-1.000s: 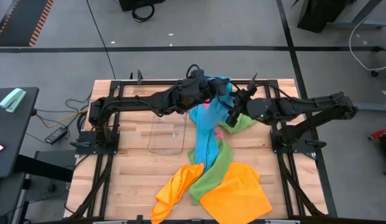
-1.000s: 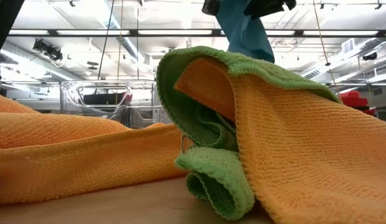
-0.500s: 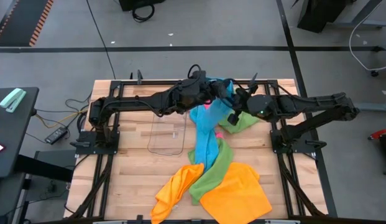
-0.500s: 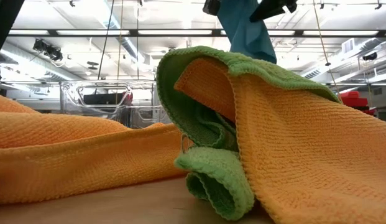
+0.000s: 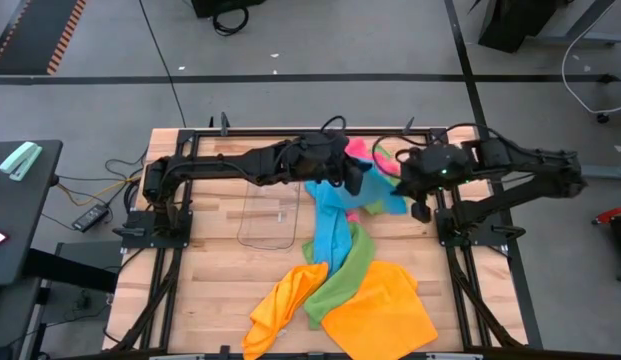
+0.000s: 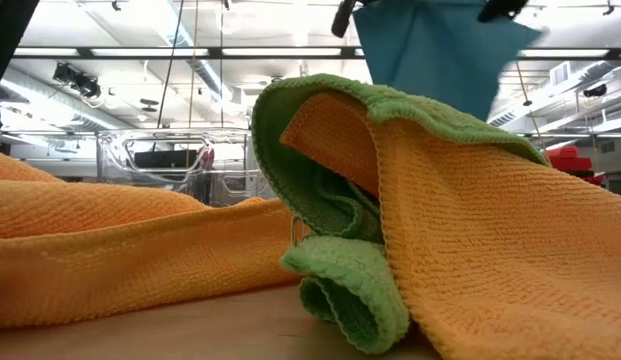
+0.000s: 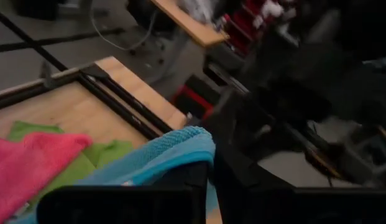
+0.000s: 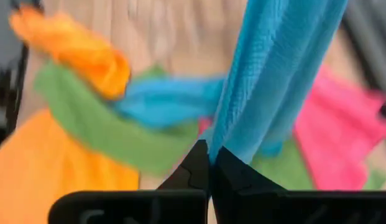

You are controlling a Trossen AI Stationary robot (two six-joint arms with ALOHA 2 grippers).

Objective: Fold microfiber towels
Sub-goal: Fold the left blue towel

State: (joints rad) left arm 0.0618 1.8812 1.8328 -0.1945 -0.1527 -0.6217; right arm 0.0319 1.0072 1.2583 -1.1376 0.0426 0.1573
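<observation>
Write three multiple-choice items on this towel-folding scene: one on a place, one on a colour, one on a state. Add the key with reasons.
1. Where is the clear tray?
A. on the table left of the towel pile
B. on top of the orange towels
C. on the floor

2. What colour is the towel held up by both grippers?
A. orange
B. sky blue
C. pink

3. How do the right gripper's jaws stand?
A. wide open
B. shut on the towel
C. out of view

Key: 1 A, the high view shows it on bare wood beside the pile. 2 B, the blue towel hangs between the left gripper and right gripper. 3 B, the right wrist view shows blue cloth pinched.
</observation>
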